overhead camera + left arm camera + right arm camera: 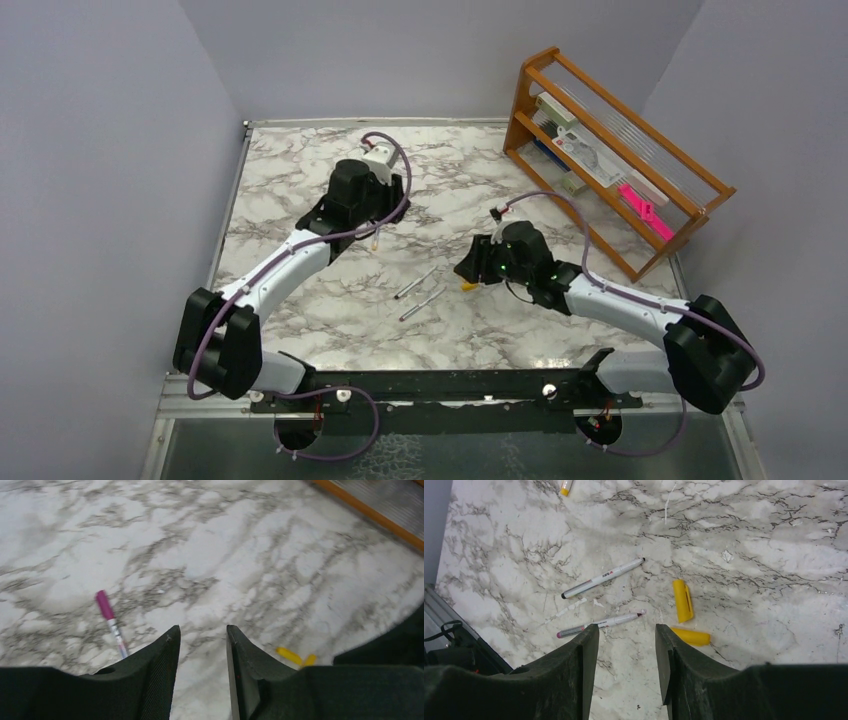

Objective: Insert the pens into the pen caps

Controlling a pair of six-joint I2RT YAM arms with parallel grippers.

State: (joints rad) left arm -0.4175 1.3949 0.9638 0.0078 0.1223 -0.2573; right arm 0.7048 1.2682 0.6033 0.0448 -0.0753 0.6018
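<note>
1. Left gripper [200,630]: on its wrist camera I see the two dark fingers [150,680] standing apart. Only the bare marble table [300,310] shows in the gap, and nothing is held.
2. Right gripper [626,630]: the jaws are parted in the same way over bare marble, and they grip nothing.
3. Upper pen [603,578]: uncapped and flat on the table, at 11 o'clock from the right gripper. It lies along the 8-to-2 line.
4. Lower pen [599,624]: uncapped, with its dark red tip toward 3 o'clock. It lies at 10 o'clock from the right gripper, roughly parallel to the upper pen and apart from it.
5. Yellow caps: the first cap [683,600] lies at 1 o'clock from the right gripper, with its long axis 12-to-6. The second cap [691,636] lies just beside the outer side of that gripper's 3 o'clock finger, with its axis near 9-to-3. Both sit at 3 o'clock of the two bare pens. The caps do not touch.
6. Third pen [116,635]: at 10 o'clock from the left gripper, with the magenta cap [104,605] on its far end. Its near end is hidden behind a finger.
7. Wooden rack [518,105]: in the overhead view it stands at the table's 2 o'clock corner, well apart from the pens.
</note>
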